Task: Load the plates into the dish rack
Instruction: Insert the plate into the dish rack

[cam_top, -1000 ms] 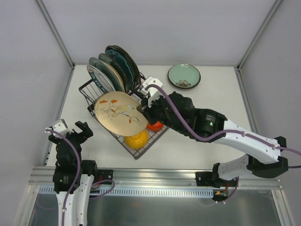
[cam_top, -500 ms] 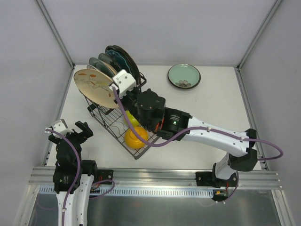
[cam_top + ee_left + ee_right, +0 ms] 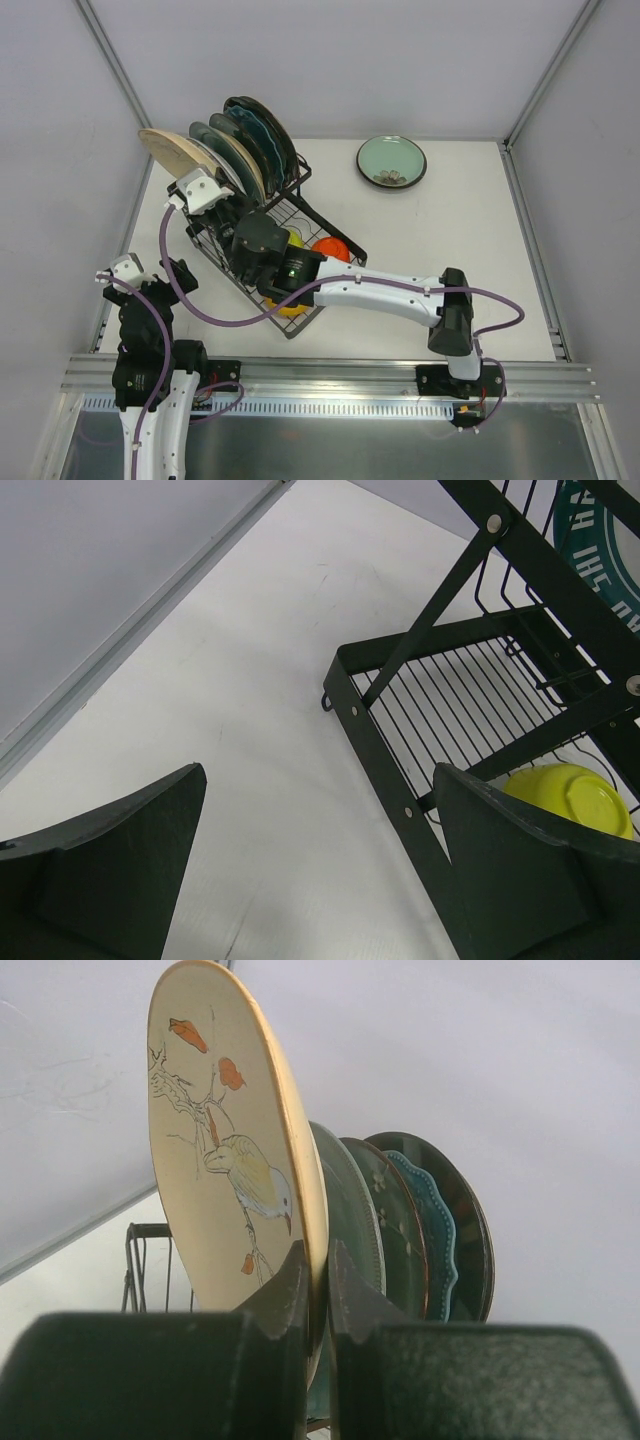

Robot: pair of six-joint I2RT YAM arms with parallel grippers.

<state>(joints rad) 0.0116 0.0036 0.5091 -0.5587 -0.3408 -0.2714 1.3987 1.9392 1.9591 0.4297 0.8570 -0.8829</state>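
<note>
The white table (image 3: 450, 230) is seen in full only from the top external view. On its left half stands the dish rack (image 3: 305, 212), its raised slotted section at the far end and its flat basket nearer the arms. A row of plates (image 3: 245, 140) is stood on edge in the slotted section. One mint green plate (image 3: 391, 160) lies flat on the table, well apart from the rack at the far right; it is shown in neither wrist view.

A cream plate (image 3: 225, 1160) is held upright at the left end of the row, just beside the outermost racked plate. Its face, painted with a bird on a branch and orange leaves, is recorded clearly only by the right wrist view; from above it is seen at a slant. Whether its lower rim is seated in a slot cannot be determined.

A yellow bowl (image 3: 570, 790) in the basket is shown under the raised section by the left wrist view. An orange bowl (image 3: 332, 248) is noted from above only.

The right gripper (image 3: 318, 1260) is closed tight on the cream plate's rim, one finger on each face. The left gripper (image 3: 320, 775) is spread wide over bare table near the rack's corner, with nothing held or touched.
</note>
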